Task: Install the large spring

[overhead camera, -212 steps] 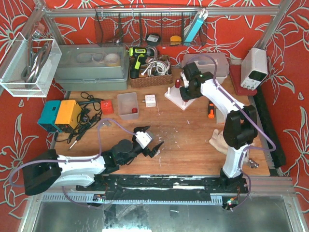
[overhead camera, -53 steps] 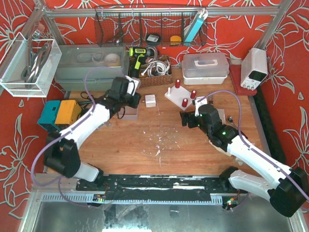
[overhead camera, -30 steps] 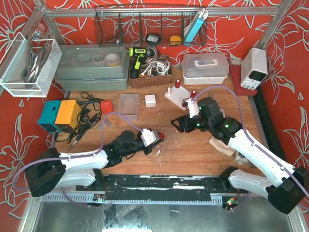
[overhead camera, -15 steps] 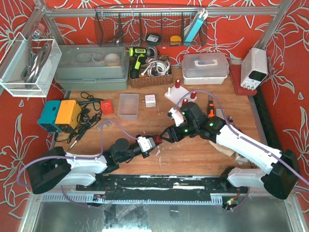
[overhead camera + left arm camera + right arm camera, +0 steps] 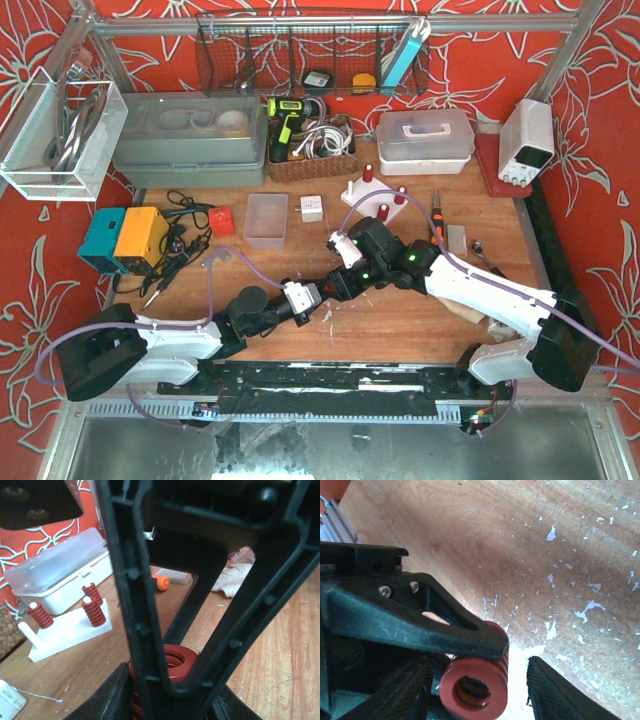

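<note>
**A:** At the middle of the table (image 5: 400,325), what differs from half a second ago?

**B:** The right gripper (image 5: 338,284) has slid leftward and now meets the tip of the left gripper (image 5: 318,297). A second ago the two were a little apart. The left arm has barely shifted.

**A:** And the large spring (image 5: 472,682)?

**B:** It is pinched in the left gripper. The right wrist view shows one of that gripper's black fingers (image 5: 420,622) pressed across the top of the red coil, whose open end faces the camera. In the left wrist view the coil sits low between that arm's own fingers, partly hidden behind a black finger frame of the other arm.

**A:** Has the right gripper closed on it?

**B:** No, its jaws stand spread. The spring lies between them, just beside one finger and clearly apart from the other, above the scuffed wood.

**A:** What is behind?

**B:** A white peg base (image 5: 65,630) with red springs on some of its posts, well apart from the held spring. A clear lidded box (image 5: 60,565) stands beyond it.
</note>
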